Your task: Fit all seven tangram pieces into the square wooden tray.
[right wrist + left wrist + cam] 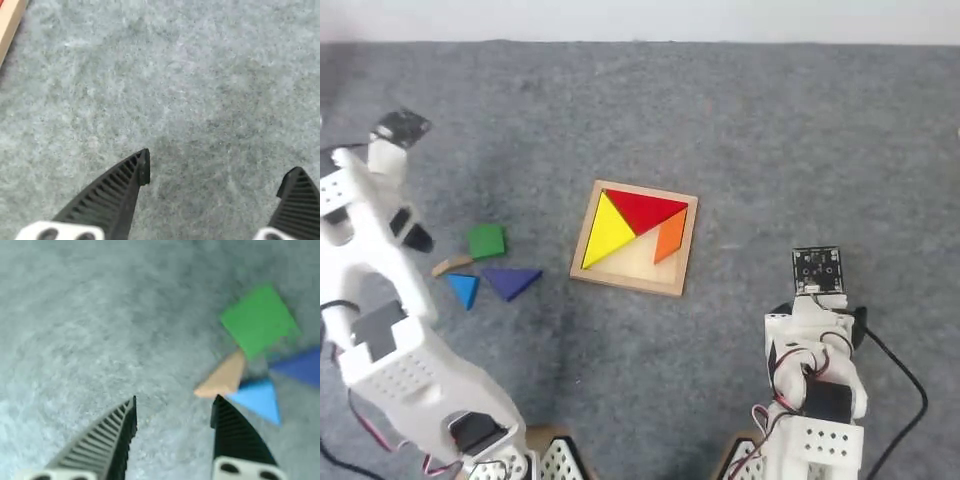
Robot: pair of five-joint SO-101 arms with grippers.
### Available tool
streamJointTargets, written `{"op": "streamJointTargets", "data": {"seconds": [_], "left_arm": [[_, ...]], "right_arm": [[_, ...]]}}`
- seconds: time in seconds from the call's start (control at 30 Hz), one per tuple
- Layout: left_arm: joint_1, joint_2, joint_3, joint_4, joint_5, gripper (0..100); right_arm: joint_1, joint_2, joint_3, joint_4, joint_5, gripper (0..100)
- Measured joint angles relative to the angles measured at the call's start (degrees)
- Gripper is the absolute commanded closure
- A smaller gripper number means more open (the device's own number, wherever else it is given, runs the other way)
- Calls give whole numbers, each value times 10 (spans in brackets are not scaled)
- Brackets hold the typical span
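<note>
Gaping empty, the left gripper [172, 405] is hovering upper left near the green square wooden piece [487, 241]; the right gripper [221, 161], lower right, is gaping empty too.

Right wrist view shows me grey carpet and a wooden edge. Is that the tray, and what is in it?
Observer: Yes. The square wooden tray holds a yellow triangle, a red triangle and an orange piece.
Operator: The other pieces?
Observer: A green square, a tan piece, a light blue triangle and a dark blue triangle lie on the grey carpet, apart from the tray.
Operator: The left hand?
Observer: The left hand is open and empty, near the tan piece.
</note>
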Motion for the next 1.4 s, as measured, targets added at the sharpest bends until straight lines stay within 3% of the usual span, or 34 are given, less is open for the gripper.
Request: {"op": "streamJointTargets", "data": {"seconds": [0.17,0.3,0.47,0.87,1.07,1.27,1.4], "left_arm": [[-10,0,0,40,-164,775],[-5,0,8,46,-211,775],[18,0,62,27,-215,775],[25,-1,164,-139,-192,780],[39,-4,184,-156,-191,868],[59,-3,202,-154,-191,893],[69,-3,215,-154,-189,991]], "right_arm": [[0,0,0,0,0,597],[0,0,0,0,0,597],[0,0,0,0,0,597],[0,0,0,0,0,597],[0,0,0,0,0,597],[0,0,0,0,0,597],[0,0,0,0,0,597]]}}
